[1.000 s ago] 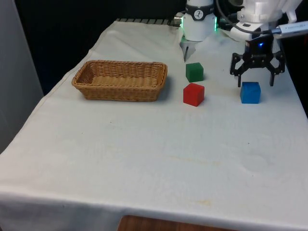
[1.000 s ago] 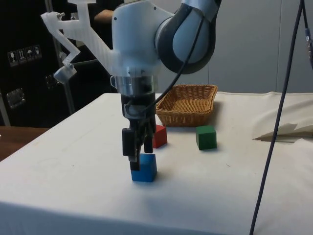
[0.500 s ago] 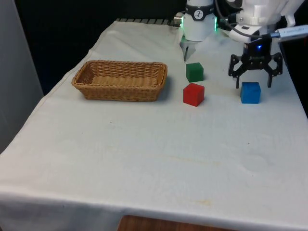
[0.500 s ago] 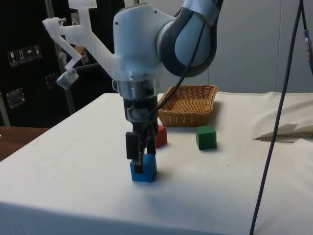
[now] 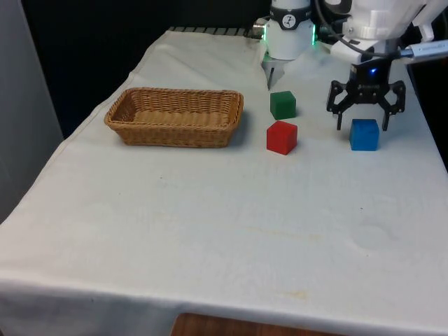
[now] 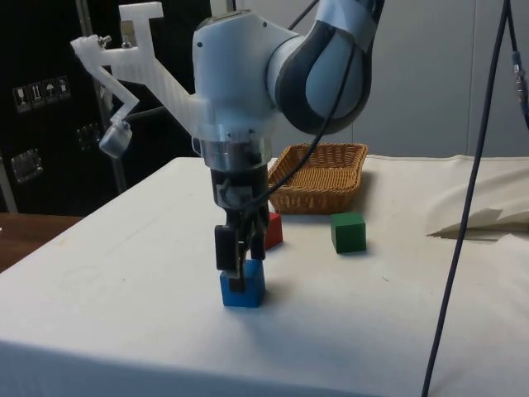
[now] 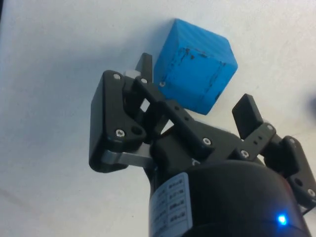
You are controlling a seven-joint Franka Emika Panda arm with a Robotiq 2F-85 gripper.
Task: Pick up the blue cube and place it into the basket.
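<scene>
The blue cube [image 5: 364, 134] [image 6: 243, 287] stands on the white cloth near the table's edge on the front view's right. My gripper [image 5: 361, 126] [image 6: 235, 279] hangs low over it and is open, with one finger on each side of the cube's upper part. In the wrist view the blue cube [image 7: 197, 64] lies between the two fingers [image 7: 144, 66], off-centre towards one of them, with nothing gripping it. The wicker basket [image 5: 175, 115] [image 6: 318, 176] sits empty at the front view's left.
A red cube [image 5: 281, 136] [image 6: 269, 230] and a green cube [image 5: 283, 104] [image 6: 348, 231] stand between the blue cube and the basket. A dark cable [image 6: 463, 215] hangs down in the side view, beside a fold of cloth [image 6: 475, 222].
My gripper has sunk slightly and shifted a little towards the front view's left, settling around the cube's top. The cubes and the basket have not moved.
</scene>
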